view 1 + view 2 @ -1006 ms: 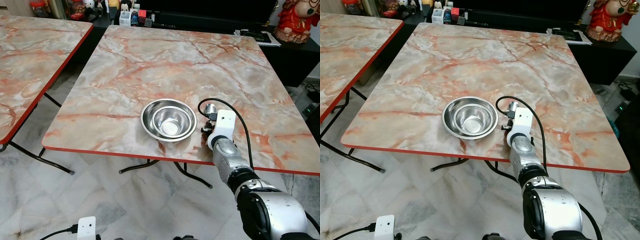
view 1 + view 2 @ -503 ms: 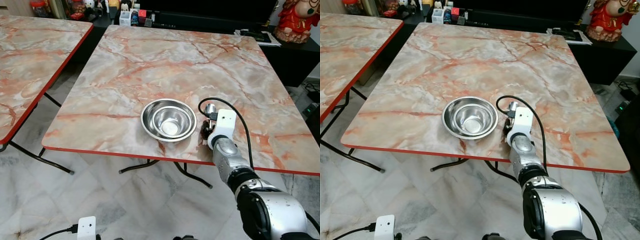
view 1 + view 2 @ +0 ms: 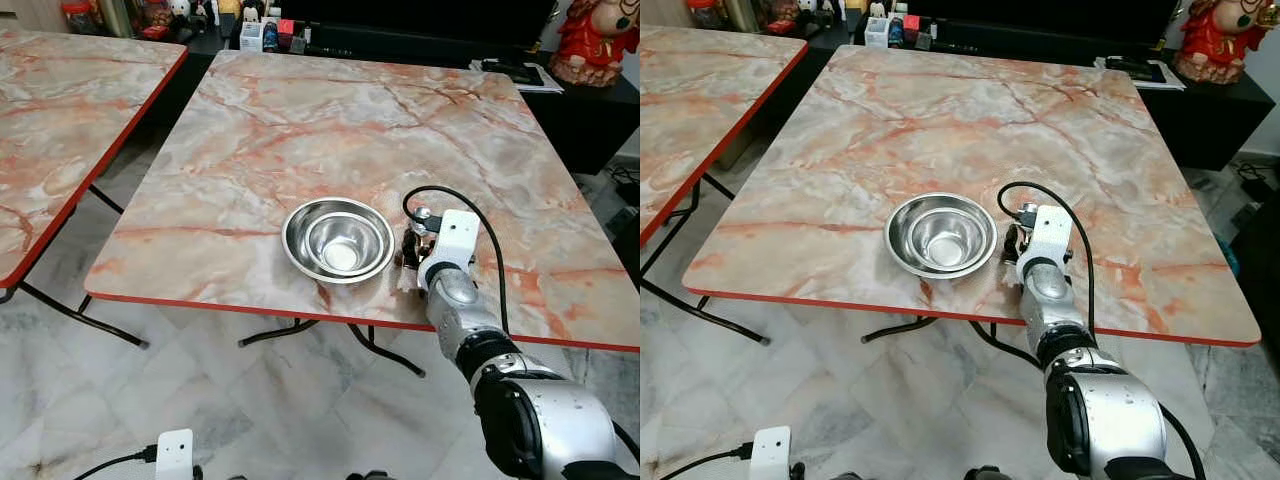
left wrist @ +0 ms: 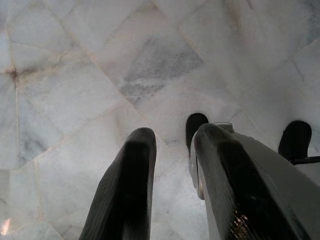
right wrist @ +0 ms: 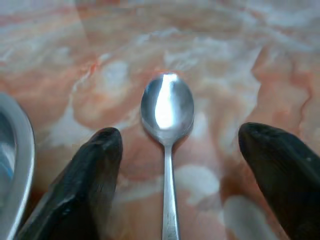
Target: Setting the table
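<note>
Right claw [image 5: 177, 175] open, fingers either side of spoon [image 5: 167, 112] lying on marble surface [image 3: 300, 130], lower centre-right, beside nested steel bowls [image 3: 338, 240]. Left claw [image 4: 172, 185] slightly parted over floor.

Marble-patterned table [image 3: 300, 130], steel bowl [image 3: 337, 240], spoon [image 5: 167, 115]
</note>
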{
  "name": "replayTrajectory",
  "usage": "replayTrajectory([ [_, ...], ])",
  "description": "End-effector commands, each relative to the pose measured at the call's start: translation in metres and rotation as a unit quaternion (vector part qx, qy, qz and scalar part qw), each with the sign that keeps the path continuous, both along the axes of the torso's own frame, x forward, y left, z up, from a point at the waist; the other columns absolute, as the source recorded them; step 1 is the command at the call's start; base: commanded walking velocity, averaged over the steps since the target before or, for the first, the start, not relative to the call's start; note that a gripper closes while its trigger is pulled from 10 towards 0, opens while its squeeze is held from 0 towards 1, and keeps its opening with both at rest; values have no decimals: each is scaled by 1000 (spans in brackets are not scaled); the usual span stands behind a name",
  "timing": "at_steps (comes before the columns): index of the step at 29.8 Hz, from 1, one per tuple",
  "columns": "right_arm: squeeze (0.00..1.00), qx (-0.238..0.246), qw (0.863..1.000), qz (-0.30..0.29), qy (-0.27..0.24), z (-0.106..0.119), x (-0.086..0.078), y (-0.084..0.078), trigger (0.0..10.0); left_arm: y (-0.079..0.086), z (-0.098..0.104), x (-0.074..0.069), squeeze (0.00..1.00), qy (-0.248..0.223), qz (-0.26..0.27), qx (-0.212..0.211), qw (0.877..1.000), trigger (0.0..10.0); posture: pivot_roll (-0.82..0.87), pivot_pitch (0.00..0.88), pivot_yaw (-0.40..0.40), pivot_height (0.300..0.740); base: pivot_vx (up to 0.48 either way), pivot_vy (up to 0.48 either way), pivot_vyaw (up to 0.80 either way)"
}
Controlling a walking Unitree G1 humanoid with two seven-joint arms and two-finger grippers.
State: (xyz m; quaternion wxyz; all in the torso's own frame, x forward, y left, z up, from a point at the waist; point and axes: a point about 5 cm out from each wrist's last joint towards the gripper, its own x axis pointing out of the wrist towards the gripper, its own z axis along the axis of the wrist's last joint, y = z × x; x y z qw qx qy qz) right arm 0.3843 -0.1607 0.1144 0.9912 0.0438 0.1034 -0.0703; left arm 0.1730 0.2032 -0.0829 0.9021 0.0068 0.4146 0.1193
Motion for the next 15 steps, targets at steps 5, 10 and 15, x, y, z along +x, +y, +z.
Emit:
replayTrajectory([
  [5,0,-31,993,-28,-114,46,12,-12,10000,-3,-4,-5,0,17,-1,-9,1000,10000,105,103,-67,715,0,0,0],
  [10,0,-29,985,-27,-166,61,13,-9,10000,-3,-2,-1,0,5,0,-9,1000,10000,101,97,-66,715,0,0,0],
  [15,0,-23,981,-16,-192,61,10,3,10000,-5,-1,0,0,3,0,-15,1000,10000,102,86,-66,715,0,0,0],
])
